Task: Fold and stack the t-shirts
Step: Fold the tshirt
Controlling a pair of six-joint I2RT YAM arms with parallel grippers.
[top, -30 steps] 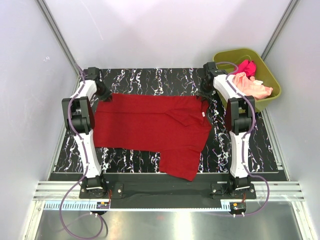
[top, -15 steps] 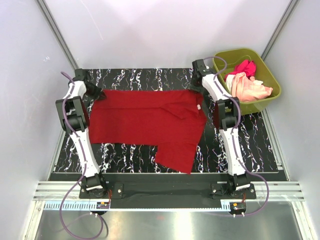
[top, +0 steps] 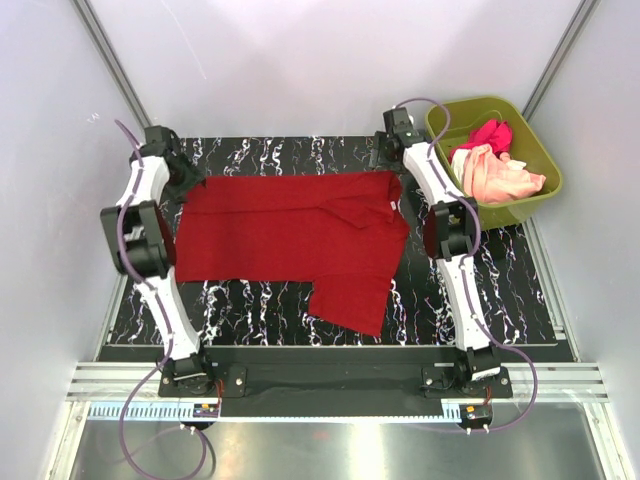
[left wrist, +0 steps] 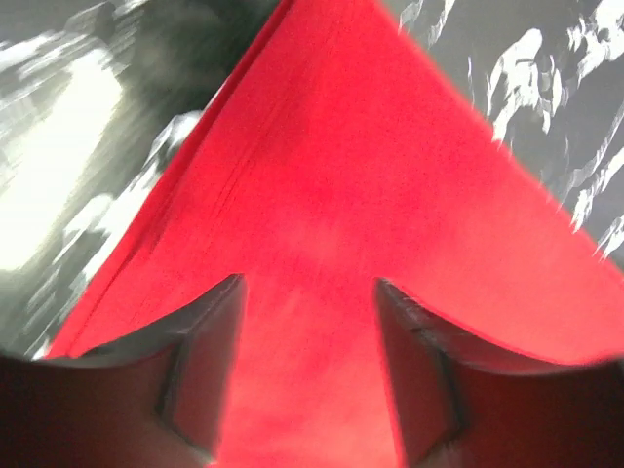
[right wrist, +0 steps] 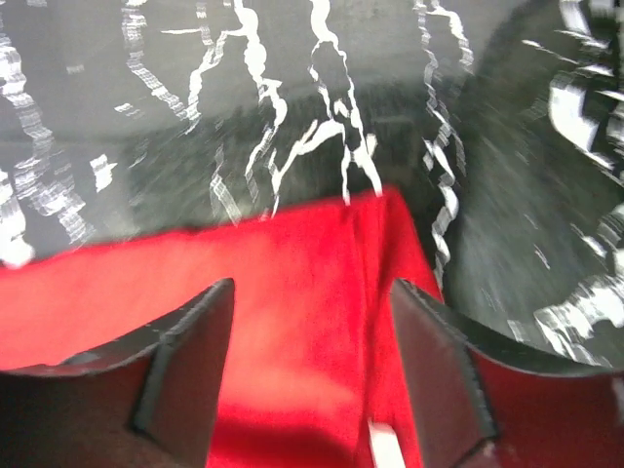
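Note:
A deep red t-shirt lies spread flat on the black marbled table, one part hanging toward the near edge. My left gripper is at the shirt's far left corner. In the left wrist view it stands open, with the red cloth lying flat under the gap. My right gripper is at the far right corner. It is open too, above the red hem and a white label. A magenta-pink t-shirt and a pale peach t-shirt lie bunched in the tub.
An olive-green plastic tub stands at the back right, on the table. White walls with metal posts close in both sides and the back. A metal rail carries both arm bases at the near edge.
Both arms moved toward the far edge, dragging the red shirt's far hem with them and flattening it. Both grippers then opened and let go of its corners.

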